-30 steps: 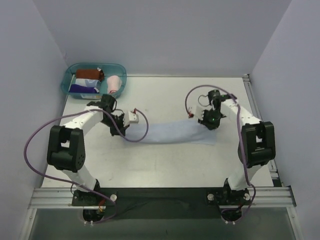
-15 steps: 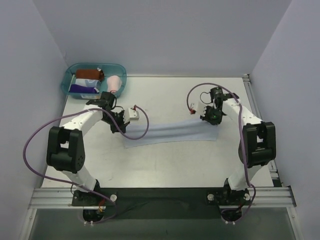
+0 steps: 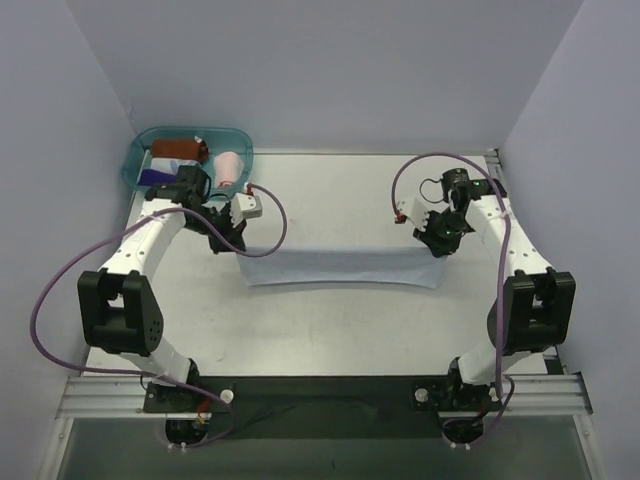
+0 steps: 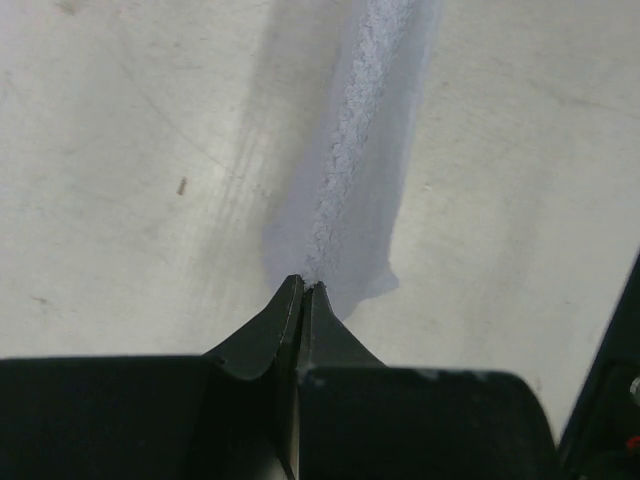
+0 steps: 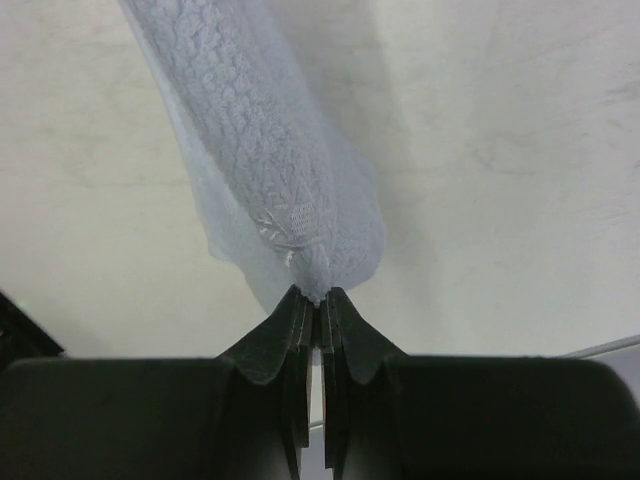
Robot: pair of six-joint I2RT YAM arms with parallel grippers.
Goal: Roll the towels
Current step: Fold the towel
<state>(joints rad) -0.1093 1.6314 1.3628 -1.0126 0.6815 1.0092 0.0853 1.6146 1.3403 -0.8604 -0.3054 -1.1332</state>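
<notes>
The light blue towel (image 3: 335,268) hangs stretched in a taut band between my two grippers above the table's middle. My left gripper (image 3: 238,248) is shut on the towel's left corner; in the left wrist view the cloth (image 4: 350,180) runs straight away from the closed tips (image 4: 303,283). The right gripper (image 3: 437,246) is shut on the other corner, where the fabric (image 5: 270,170) bunches into the jaws (image 5: 322,294). A pale pink towel (image 3: 229,167), rolled, lies in the teal tub.
The teal see-through tub (image 3: 190,132) stands at the back left corner and holds a brown roll (image 3: 178,148) and a purple-and-white one (image 3: 160,177). Purple cables loop off both arms. A metal rail (image 3: 510,205) borders the table's right edge.
Both grippers rose, pulling the blue towel from a sagging, slanted strip into a straight taut band. Both stayed shut on its corners.
</notes>
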